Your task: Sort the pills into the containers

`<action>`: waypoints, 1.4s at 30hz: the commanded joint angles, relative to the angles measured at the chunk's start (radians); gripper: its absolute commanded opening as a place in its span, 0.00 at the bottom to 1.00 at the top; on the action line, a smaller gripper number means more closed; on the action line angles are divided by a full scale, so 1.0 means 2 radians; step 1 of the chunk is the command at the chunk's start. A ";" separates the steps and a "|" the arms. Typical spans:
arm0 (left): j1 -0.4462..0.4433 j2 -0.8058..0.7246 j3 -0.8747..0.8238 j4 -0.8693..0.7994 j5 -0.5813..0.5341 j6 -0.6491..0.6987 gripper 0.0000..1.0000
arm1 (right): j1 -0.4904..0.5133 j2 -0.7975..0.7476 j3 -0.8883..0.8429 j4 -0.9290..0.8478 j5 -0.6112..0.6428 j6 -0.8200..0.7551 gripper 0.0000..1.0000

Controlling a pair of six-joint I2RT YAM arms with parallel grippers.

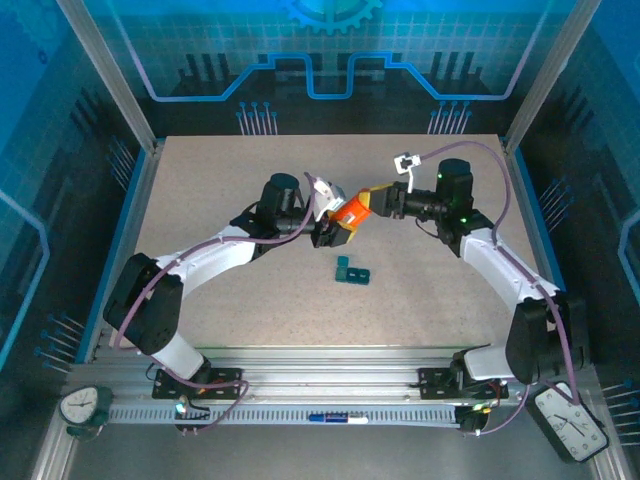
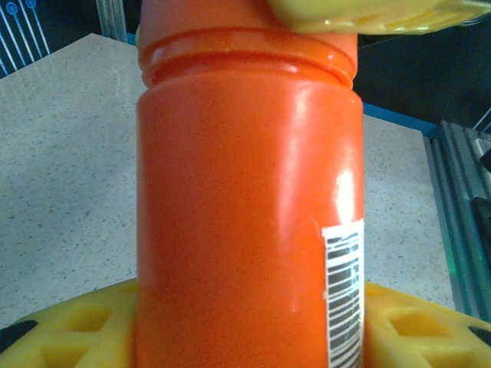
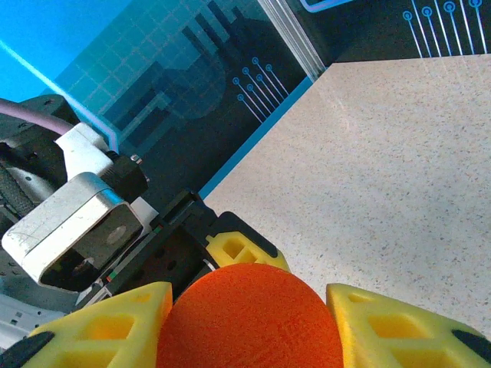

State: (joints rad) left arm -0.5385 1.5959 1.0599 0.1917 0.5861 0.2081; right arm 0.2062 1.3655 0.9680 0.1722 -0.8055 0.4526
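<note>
An orange bottle (image 1: 352, 212) hangs tilted above the middle of the table, held between both arms. My left gripper (image 1: 332, 230) is shut on its body (image 2: 245, 215), with yellow fingers (image 2: 69, 326) on either side level with the barcode label (image 2: 343, 291). My right gripper (image 1: 378, 202) is shut on the orange cap (image 3: 249, 318), which sits between its yellow fingers (image 3: 391, 330). One of those fingers (image 2: 368, 15) shows at the top of the left wrist view. The dark-teal containers (image 1: 352, 271) lie on the table just in front of the bottle. The pills are out of view.
The speckled table (image 1: 220, 180) is walled by blue panels and metal posts on three sides. The left arm's camera housing (image 3: 69, 230) and one of the left gripper's yellow fingers (image 3: 242, 249) sit close behind the cap. A metal rail (image 1: 320, 365) runs along the near edge.
</note>
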 commanded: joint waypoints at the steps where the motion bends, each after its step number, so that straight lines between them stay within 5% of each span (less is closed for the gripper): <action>1: 0.005 -0.008 0.011 -0.040 0.037 -0.004 0.00 | -0.024 -0.023 0.003 0.012 0.028 -0.047 0.32; 3: 0.005 -0.007 0.012 -0.040 0.037 -0.005 0.00 | -0.024 -0.025 0.003 0.004 0.026 -0.049 0.34; 5: 0.005 -0.006 0.012 -0.034 0.035 -0.008 0.00 | -0.024 -0.025 0.002 0.011 0.021 -0.031 0.56; 8: 0.004 -0.003 0.013 -0.024 0.030 -0.014 0.00 | -0.024 -0.027 -0.012 0.045 0.033 0.034 0.74; 11: 0.004 -0.001 0.014 -0.022 0.010 -0.009 0.00 | -0.025 -0.033 -0.025 0.082 0.064 0.108 0.81; 16: -0.009 -0.005 0.009 -0.024 -0.071 0.030 0.00 | -0.016 -0.043 -0.029 0.016 0.170 0.219 0.81; 22: -0.034 0.001 0.004 -0.022 -0.169 0.083 0.00 | 0.013 -0.043 -0.009 -0.072 0.242 0.230 0.83; 35: -0.046 0.020 0.009 -0.023 -0.187 0.095 0.00 | 0.055 -0.018 0.002 -0.080 0.247 0.228 0.84; 42: -0.046 0.023 0.010 -0.019 -0.187 0.091 0.00 | 0.063 -0.009 0.000 -0.072 0.239 0.231 0.76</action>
State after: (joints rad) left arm -0.6239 1.6321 1.0706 0.1356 0.2184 0.3740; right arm 0.3172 1.3346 0.9443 0.0227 -0.3248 0.9058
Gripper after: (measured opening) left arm 0.535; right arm 0.763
